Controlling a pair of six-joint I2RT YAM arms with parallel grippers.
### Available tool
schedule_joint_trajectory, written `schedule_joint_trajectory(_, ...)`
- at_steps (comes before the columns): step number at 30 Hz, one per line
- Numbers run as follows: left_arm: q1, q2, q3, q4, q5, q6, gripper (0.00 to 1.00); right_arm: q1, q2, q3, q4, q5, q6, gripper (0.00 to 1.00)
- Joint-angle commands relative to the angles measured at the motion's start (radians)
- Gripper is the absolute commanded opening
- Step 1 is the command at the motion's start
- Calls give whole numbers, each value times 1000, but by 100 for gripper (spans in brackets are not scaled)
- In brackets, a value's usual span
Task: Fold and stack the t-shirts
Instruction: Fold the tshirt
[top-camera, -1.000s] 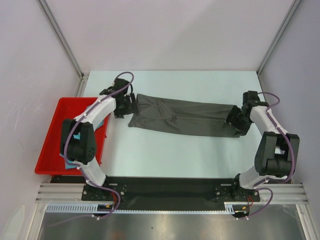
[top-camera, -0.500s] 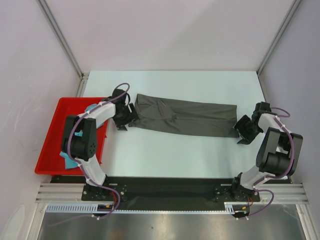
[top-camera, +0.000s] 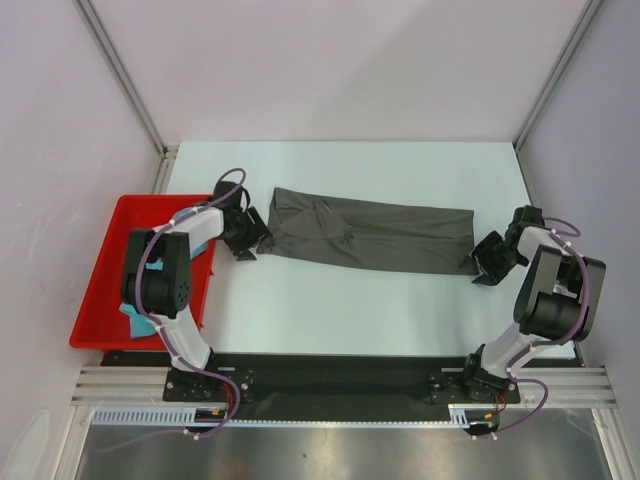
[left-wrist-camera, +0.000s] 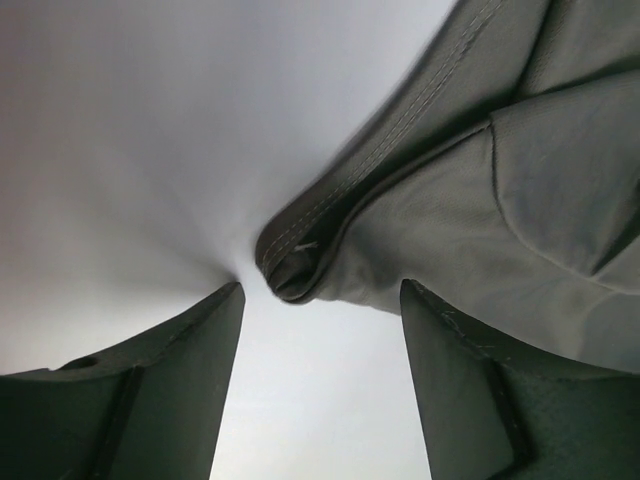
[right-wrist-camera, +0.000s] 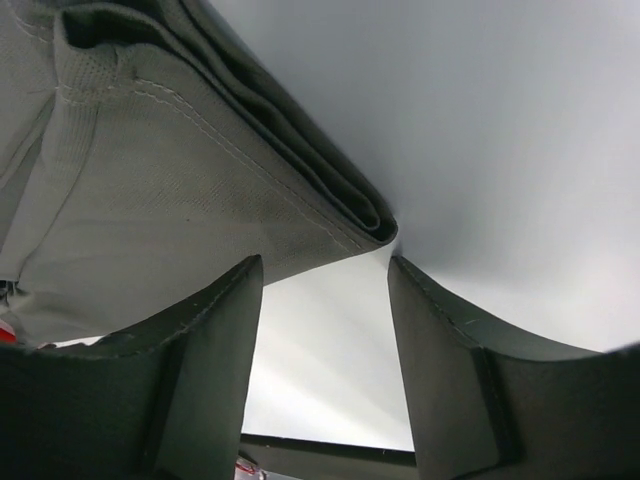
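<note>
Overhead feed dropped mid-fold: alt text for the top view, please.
A dark grey t-shirt, folded into a long strip, lies across the table; the left gripper and right gripper sit open at its ends. A teal t-shirt waits in the red tray.

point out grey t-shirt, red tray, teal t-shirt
grey t-shirt (top-camera: 375, 236) top view, middle of the folded cloth
red tray (top-camera: 98, 285) top view, bare floor
teal t-shirt (top-camera: 133, 322) top view, its visible patch

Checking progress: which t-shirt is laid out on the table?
The dark grey t-shirt, folded into a long strip; the teal t-shirt sits in the red tray.
</note>
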Motion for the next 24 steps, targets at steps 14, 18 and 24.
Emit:
schedule_joint_trajectory(14, 4, 122, 74, 58, -5, -14, 28, -5, 32, 15, 17, 54, -2, 48)
schedule_joint_trajectory(18, 4, 148, 95, 70, -26, 1, 13, -5, 29, 4, 24, 111, -1, 21)
schedule_joint_trajectory(24, 3, 214, 212, 67, -78, 18, 1, 27, -8, -49, 11, 123, 19, 0)
